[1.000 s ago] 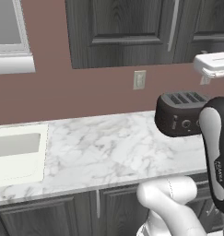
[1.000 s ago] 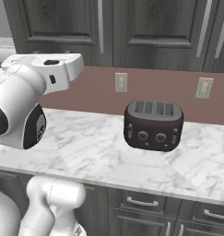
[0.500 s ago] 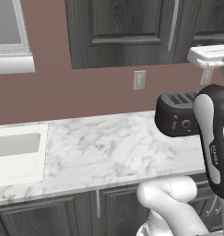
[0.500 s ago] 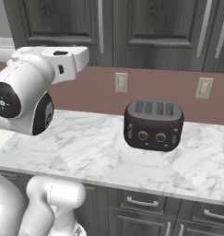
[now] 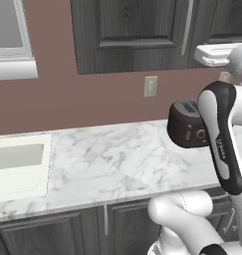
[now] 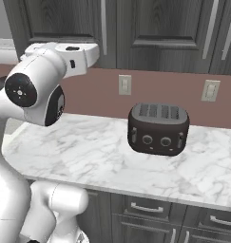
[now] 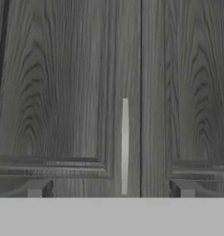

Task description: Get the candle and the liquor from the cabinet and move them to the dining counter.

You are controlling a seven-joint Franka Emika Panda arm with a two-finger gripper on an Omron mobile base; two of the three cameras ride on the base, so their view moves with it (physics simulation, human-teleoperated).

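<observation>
While the base views show a toaster (image 6: 158, 128), spread fingers (image 7: 109, 189) face the cabinet (image 7: 62, 92) handle (image 7: 125, 145).

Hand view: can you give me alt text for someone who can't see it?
Close-up of the closed cabinet: a dark grey wood-grain door with a recessed panel and an upright silver handle beside the seam with the next door. The open tool's two finger tips rise at the bottom, either side of the handle.
</observation>
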